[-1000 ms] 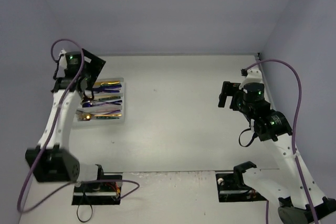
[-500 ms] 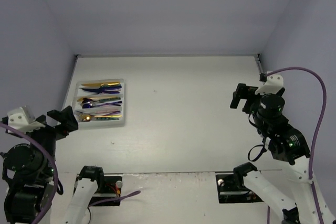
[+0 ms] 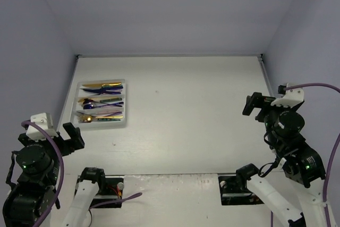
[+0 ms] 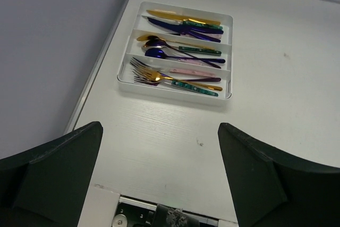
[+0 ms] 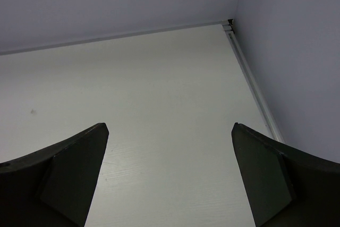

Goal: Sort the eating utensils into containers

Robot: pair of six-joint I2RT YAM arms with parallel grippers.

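All the utensils (image 4: 178, 57) in view are lying inside the white tray (image 4: 175, 93) at the left side of the table (image 3: 186, 104), grouped by kind: knives in the far compartment, spoons in the middle, forks nearest. None is showing loose on the table. The left gripper (image 4: 159, 131) and right gripper (image 5: 169, 126) are both hanging wide open, holding nothing, so the sorting is looking finished.

Right hand (image 5: 169, 131) spread wide — white table (image 5: 133, 67) below.
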